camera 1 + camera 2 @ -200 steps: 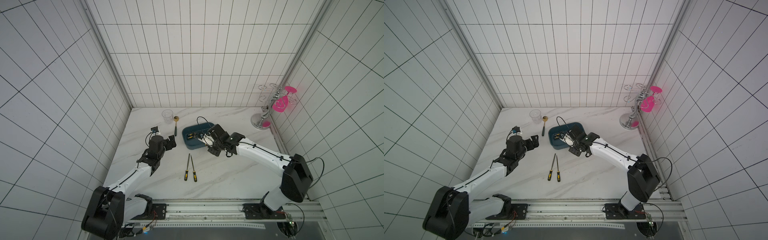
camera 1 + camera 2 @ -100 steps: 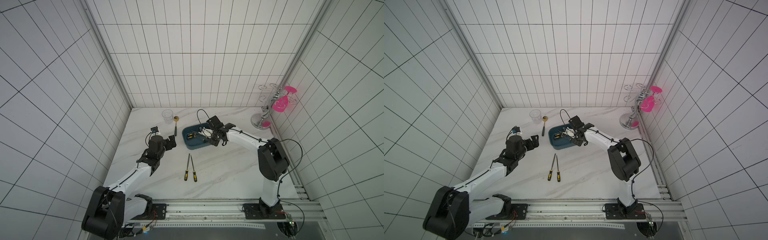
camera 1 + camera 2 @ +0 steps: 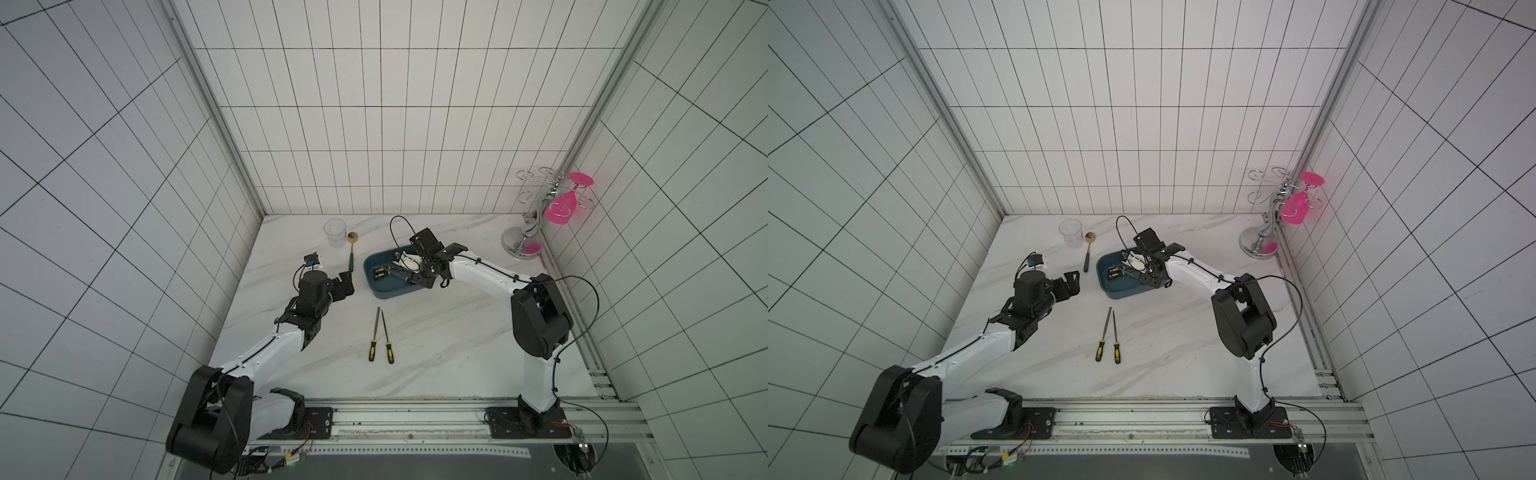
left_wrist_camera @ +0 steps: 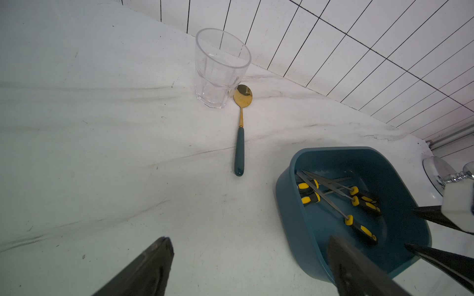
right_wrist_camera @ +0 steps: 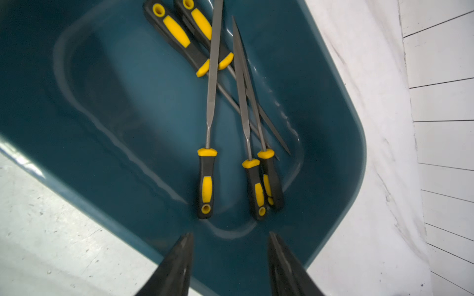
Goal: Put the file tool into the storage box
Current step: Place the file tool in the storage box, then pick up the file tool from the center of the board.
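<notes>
The storage box [image 3: 384, 293] [image 3: 1116, 293] is a dark teal tub at the middle back of the marble table. Several file tools [image 5: 206, 179] [image 4: 360, 228] with black and yellow handles lie crossed inside it. Two more files [image 3: 377, 334] [image 3: 1106, 332] lie side by side on the table in front of the box. My right gripper [image 5: 230, 235] [image 3: 409, 268] hangs open over the box's [image 5: 77, 128] near end with nothing between its fingers. My left gripper [image 4: 250, 241] [image 3: 345, 284] stands open and empty just left of the box [image 4: 289, 217], low over the table.
A clear drinking glass [image 3: 335, 232] [image 4: 220, 69] stands at the back left, with a gold spoon [image 3: 351, 253] [image 4: 239, 133] with a green handle beside it. A chrome rack [image 3: 534, 224] holding a pink glass [image 3: 561, 205] stands in the back right corner.
My right gripper was shut and now stands open over the box. Its elbow has swung back to the left. The left arm has not moved.
</notes>
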`<move>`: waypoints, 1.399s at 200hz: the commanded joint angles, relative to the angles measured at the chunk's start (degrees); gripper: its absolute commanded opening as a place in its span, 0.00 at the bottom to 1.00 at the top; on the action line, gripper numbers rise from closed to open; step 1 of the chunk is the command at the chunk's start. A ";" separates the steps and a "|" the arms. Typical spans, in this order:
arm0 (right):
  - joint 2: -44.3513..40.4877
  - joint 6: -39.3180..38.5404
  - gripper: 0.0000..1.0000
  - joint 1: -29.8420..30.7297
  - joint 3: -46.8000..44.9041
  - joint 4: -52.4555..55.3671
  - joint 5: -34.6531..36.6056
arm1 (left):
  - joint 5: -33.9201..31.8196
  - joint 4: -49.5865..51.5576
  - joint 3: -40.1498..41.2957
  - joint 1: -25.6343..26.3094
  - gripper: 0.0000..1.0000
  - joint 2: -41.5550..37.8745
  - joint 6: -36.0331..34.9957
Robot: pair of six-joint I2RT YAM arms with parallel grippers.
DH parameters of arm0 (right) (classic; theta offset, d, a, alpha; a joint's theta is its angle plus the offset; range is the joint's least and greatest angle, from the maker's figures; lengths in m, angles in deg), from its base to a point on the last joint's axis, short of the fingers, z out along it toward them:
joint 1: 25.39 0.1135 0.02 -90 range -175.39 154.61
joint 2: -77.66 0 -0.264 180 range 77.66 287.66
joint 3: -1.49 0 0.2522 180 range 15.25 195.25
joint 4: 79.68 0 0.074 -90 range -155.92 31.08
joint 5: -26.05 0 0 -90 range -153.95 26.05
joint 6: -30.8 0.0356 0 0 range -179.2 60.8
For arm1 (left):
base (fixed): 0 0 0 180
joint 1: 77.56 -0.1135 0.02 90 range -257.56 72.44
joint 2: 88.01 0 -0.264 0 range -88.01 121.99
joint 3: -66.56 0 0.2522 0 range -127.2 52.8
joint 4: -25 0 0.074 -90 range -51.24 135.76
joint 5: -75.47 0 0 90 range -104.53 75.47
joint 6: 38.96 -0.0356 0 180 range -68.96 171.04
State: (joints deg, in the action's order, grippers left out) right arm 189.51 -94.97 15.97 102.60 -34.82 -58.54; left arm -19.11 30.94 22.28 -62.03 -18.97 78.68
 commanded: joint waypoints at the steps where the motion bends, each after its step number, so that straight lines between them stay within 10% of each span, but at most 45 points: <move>1: -4.31 2.62 0.54 -0.06 0.39 -1.01 0.88 | 0.10 -0.45 -0.17 -0.07 0.98 -0.70 -0.13; 67: -25.25 19.11 1.00 0.09 -13.59 -11.90 -3.03 | 1.08 -0.97 -0.17 0.55 0.98 -0.19 -1.42; 190: -53.53 51.83 0.97 -0.46 -41.38 -11.25 -6.32 | 4.87 -0.82 -2.30 1.70 0.98 3.55 -1.97; 280: -35.15 67.11 0.83 15.25 -43.01 -17.82 -8.54 | 1.53 2.37 -3.58 0.67 0.98 4.44 -0.77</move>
State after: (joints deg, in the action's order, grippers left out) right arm 149.16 -32.87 25.39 58.03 -49.71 -68.45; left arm -16.57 32.04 20.57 -60.63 -15.56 77.67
